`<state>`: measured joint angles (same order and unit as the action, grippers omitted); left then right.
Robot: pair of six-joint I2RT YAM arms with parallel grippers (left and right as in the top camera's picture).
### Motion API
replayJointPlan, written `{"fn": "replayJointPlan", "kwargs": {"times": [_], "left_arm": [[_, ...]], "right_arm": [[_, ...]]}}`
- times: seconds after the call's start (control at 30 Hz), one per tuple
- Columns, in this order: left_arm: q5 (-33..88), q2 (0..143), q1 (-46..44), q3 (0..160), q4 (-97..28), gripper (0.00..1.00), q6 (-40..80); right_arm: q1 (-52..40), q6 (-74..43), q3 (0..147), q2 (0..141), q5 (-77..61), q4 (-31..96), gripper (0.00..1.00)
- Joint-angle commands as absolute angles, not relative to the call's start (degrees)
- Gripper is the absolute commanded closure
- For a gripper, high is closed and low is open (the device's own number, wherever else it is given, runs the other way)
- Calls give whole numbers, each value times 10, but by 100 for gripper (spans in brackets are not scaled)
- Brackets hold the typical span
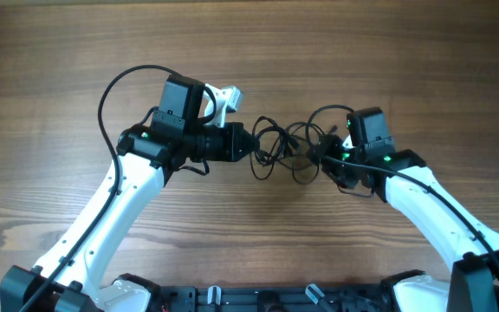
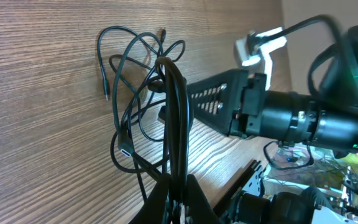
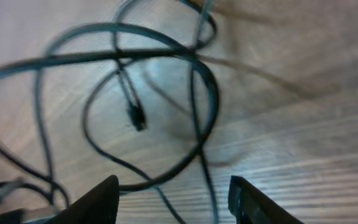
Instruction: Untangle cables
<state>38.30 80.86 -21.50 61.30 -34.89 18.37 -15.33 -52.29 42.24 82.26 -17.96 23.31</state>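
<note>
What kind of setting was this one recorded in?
Most likely a robotics lab bench: a white left robot arm and white right robot arm at a wood-grain tabletop, with a tangle of thin black cables between them as the work piece.

Bright, even light from above falls on the wooden table (image 1: 59,52), leaving only soft, faint shadows. The right wrist view is smeared with blur (the cables (image 3: 137,117) look ghosted), with pale glare at left. The left wrist view is sharp, softer at far right.
</note>
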Motion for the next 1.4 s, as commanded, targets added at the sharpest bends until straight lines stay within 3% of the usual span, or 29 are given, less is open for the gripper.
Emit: {"fn": "replayJointPlan", "kwargs": {"times": [0.0, 0.1, 0.13, 0.2, 0.23, 0.37, 0.5, 0.63, 0.73, 0.87, 1.0, 1.17, 1.37], "left_arm": [[400, 795, -218, 616, -345, 96, 185], [400, 795, -218, 616, -345, 96, 185], [400, 795, -218, 616, -345, 96, 185], [375, 795, -218, 616, -350, 96, 185], [345, 795, -218, 616, -359, 96, 185], [215, 795, -217, 616, -405, 96, 185], [180, 795, -213, 616, -418, 96, 185], [211, 795, -213, 616, -417, 96, 185], [256, 795, -216, 616, -412, 96, 184], [336, 796, -229, 616, -409, 96, 109], [336, 796, -242, 616, -396, 96, 107], [353, 796, -243, 616, -387, 96, 109], [370, 796, -243, 616, -342, 96, 109]], "right_arm": [[-157, -542, 426, 849, -181, 236, 41], [-158, -542, 426, 862, -180, 229, 44], [-158, -542, 426, 864, -180, 225, 52], [-158, -540, 426, 867, -170, 223, 89], [-158, -540, 426, 867, -159, 223, 96], [-158, -498, 426, 868, -130, 230, 96], [-158, -480, 426, 868, -110, 244, 96], [-158, -476, 426, 868, -177, 219, 72], [-158, -400, 426, 868, -244, 176, 54], [-158, -242, 426, 868, -389, 115, 54], [-158, -260, 426, 868, -582, -13, 48], [-159, -335, 426, 868, -602, -86, 48], [-169, -347, 426, 868, -515, -18, 49]]}}
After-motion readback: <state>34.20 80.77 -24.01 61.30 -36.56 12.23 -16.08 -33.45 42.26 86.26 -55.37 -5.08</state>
